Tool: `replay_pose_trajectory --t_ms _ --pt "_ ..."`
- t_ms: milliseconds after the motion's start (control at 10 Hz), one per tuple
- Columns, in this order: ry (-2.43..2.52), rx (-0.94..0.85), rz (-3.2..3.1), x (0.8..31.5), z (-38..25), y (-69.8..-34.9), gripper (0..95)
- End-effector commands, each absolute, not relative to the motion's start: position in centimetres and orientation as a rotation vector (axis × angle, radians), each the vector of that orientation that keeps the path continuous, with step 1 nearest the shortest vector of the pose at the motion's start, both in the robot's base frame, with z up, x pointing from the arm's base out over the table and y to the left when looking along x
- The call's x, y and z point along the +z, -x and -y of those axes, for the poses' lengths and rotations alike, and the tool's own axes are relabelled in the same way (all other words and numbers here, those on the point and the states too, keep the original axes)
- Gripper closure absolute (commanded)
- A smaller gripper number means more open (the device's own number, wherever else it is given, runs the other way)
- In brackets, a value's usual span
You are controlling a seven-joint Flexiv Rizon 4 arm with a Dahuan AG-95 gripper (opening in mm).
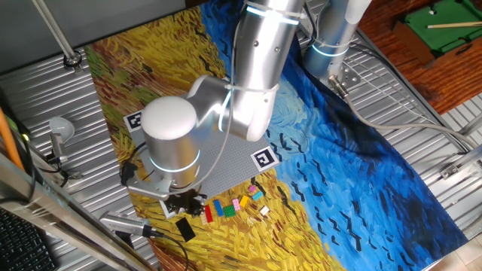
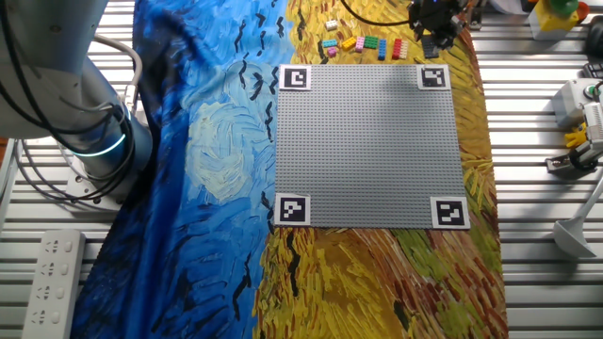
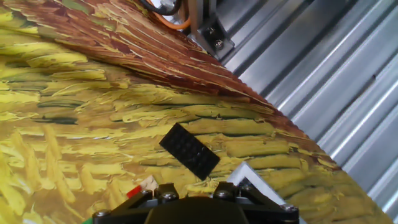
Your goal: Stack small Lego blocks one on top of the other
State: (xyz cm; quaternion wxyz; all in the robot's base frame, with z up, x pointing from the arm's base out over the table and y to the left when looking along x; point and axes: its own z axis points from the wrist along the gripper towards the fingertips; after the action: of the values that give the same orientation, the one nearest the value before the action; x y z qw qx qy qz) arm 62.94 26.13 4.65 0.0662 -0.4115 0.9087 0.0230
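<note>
- close under my gripper (image 1: 188, 205), grip state unclear, lies the black block (image 3: 189, 150) near the cloth (image 3: 74, 124) edge.
- coloured blocks (image 1: 235, 205) line the grey baseplate (image 2: 369, 146) edge.
- ribbed metal table (image 3: 323, 74) beyond.

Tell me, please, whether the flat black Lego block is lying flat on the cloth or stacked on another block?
Lying flat and unstacked: the flat black Lego block rests alone on the painted cloth, its studded top showing, apart from the row of coloured blocks.

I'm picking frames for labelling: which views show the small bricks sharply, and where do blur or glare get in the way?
Hand view: black brick crisp; the tool is a dark mass along the bottom edge. One fixed view: arm hides part of the baseplate; coloured bricks tiny. Other fixed view: evenly lit, bricks small at the top.
</note>
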Motion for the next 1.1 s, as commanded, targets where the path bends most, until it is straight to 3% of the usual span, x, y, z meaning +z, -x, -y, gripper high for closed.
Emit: replay_pose_trajectory --t_ms 100,1100 --pt "1.241 0.054 -2.737 4.61 -26.13 -63.10 57.0" --pt "1.293 0.034 -2.688 4.10 -26.81 -63.45 57.0"
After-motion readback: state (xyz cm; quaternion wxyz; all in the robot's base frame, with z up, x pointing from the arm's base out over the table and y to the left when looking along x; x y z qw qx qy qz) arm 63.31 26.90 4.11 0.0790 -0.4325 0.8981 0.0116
